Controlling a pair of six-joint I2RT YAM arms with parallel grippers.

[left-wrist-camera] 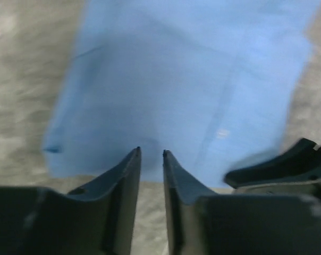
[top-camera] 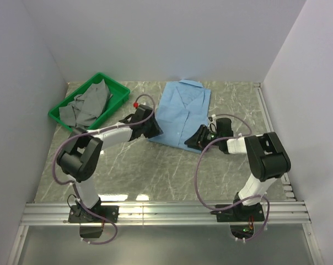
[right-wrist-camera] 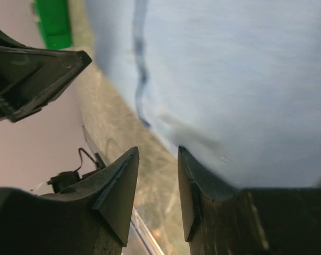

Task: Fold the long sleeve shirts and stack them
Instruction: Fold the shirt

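Note:
A light blue long sleeve shirt (top-camera: pixel 180 113) lies folded into a narrow rectangle on the marble table, collar toward the back wall. My left gripper (top-camera: pixel 151 130) sits at the shirt's near left corner. In the left wrist view its fingers (left-wrist-camera: pixel 129 175) stand a narrow gap apart with shirt and table showing between them, tips at the shirt's near hem (left-wrist-camera: pixel 182 101). My right gripper (top-camera: pixel 193 140) sits at the near right corner. In the right wrist view its jaws are open around bare table (right-wrist-camera: pixel 158 151), and the shirt's edge (right-wrist-camera: pixel 235 95) lies against the right finger.
A green tray (top-camera: pixel 118 91) at the back left holds crumpled grey garments (top-camera: pixel 92 104). White walls close the table on three sides. A metal rail (top-camera: pixel 155 212) runs along the near edge, and another along the right edge (top-camera: pixel 266 116).

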